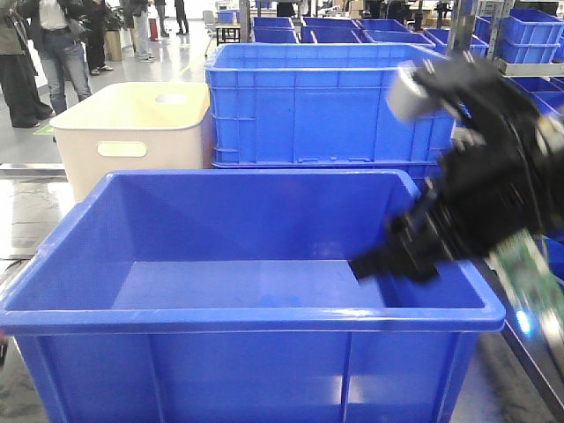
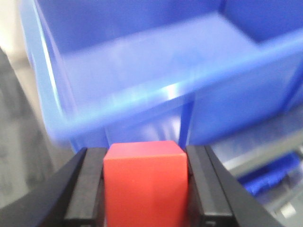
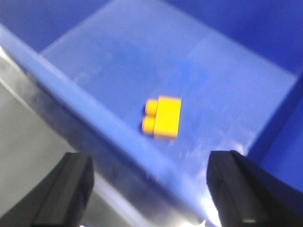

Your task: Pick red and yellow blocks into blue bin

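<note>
The red cube (image 2: 144, 182) sits clamped between the two black fingers of my left gripper (image 2: 144, 189), outside the blue bin (image 2: 156, 94), close to its outer wall and below its rim. The yellow brick (image 3: 163, 116) lies on its side on the floor of the blue bin (image 3: 227, 85). My right gripper (image 3: 151, 189) is open above the bin's near rim, with nothing between its fingers. In the front view the right arm and gripper (image 1: 392, 256) hang over the right side of the blue bin (image 1: 256, 313); the left gripper and both blocks are out of that view.
Behind the bin stand a cream tub with a handle slot (image 1: 132, 132) and a taller blue crate (image 1: 326, 101). More blue crates (image 1: 520, 35) are stacked at the back right. People (image 1: 62, 44) stand at the far left on the shop floor.
</note>
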`<state>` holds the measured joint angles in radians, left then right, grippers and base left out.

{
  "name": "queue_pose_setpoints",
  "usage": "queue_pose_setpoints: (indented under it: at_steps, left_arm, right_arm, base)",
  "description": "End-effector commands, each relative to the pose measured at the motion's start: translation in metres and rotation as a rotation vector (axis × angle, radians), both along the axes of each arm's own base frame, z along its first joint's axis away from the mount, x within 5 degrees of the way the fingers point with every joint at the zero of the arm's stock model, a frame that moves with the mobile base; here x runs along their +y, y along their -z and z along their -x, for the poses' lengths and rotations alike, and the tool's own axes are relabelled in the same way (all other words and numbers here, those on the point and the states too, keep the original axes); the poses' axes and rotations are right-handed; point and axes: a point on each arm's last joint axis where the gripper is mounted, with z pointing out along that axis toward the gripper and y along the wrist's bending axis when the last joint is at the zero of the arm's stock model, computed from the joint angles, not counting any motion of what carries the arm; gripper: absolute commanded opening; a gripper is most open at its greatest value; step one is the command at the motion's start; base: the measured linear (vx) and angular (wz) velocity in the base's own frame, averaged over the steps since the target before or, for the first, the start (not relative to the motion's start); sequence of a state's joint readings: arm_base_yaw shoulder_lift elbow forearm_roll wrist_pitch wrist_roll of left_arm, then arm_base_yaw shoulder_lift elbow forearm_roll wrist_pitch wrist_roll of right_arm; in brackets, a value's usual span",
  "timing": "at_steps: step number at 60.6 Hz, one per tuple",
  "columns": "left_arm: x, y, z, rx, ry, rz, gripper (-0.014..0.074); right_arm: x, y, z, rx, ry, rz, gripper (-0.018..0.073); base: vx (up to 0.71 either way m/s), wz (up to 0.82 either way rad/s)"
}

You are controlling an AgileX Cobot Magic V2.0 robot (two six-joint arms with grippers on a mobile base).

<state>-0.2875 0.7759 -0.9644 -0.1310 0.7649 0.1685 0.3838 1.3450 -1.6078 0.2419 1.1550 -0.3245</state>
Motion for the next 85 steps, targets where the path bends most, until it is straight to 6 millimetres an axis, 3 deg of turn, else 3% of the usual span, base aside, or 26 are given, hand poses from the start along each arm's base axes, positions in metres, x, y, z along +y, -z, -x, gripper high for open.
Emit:
queue_pose_setpoints:
  at_steps: [1, 10, 22, 35, 45, 52, 61, 72, 80, 85]
  left_arm:
    - [-0.006, -0.028, -0.013, -0.096, 0.017, 0.024, 0.0251]
    - [-0.020, -0.046, -0.047, -0.085, 0.057, 0.024, 0.0251]
    - [-0.046, -0.057, -0.112, -0.055, 0.123, 0.036, 0.0251]
    - [-0.066, -0.033, -0.180, 0.033, 0.121, -0.004, 0.0263]
    - [-0.074, -0.007, -0.207, 0.112, 0.127, -0.025, 0.0416]
    - [-0.075, -0.008, -0.206, 0.121, 0.124, -0.011, 0.0584]
    - [-0.070, -0.025, -0.190, 0.082, 0.129, -0.002, 0.0688]
    - [-0.059, -0.061, -0.148, 0.029, 0.133, 0.030, 0.0671]
    - [-0.045, -0.085, -0.101, -0.016, 0.137, 0.049, 0.0635]
    - [-0.035, -0.083, -0.070, -0.039, 0.135, 0.057, 0.0616]
  right_arm:
    - [-0.009, -0.005, 0.021, -0.115, 0.015, -0.050, 0.0484]
    - [-0.020, 0.021, 0.045, -0.091, 0.026, -0.043, 0.0456]
    - [-0.027, 0.041, 0.062, -0.075, 0.033, -0.037, 0.0454]
    - [-0.028, 0.050, 0.065, -0.048, 0.032, -0.026, 0.0454]
    - [-0.028, 0.049, 0.064, -0.051, 0.032, -0.030, 0.0454]
    - [-0.028, 0.049, 0.064, -0.055, 0.034, -0.028, 0.0454]
    - [-0.028, 0.048, 0.063, -0.069, 0.038, -0.033, 0.0454]
    - [-0.030, 0.048, 0.062, -0.076, 0.063, -0.017, 0.0454]
    - [-0.038, 0.047, 0.070, -0.106, 0.112, -0.010, 0.0454]
    - [-0.044, 0.053, 0.078, -0.126, 0.134, -0.011, 0.0454]
  base:
    - [0.00, 0.00]
    - [0.00, 0.00]
    - [0.00, 0.00]
    - [0.00, 0.00]
    - [0.00, 0.00]
    - [0.00, 0.00]
    - [0.00, 0.00]
    - [0.00, 0.00]
    - [0.00, 0.00]
    - [0.00, 0.00]
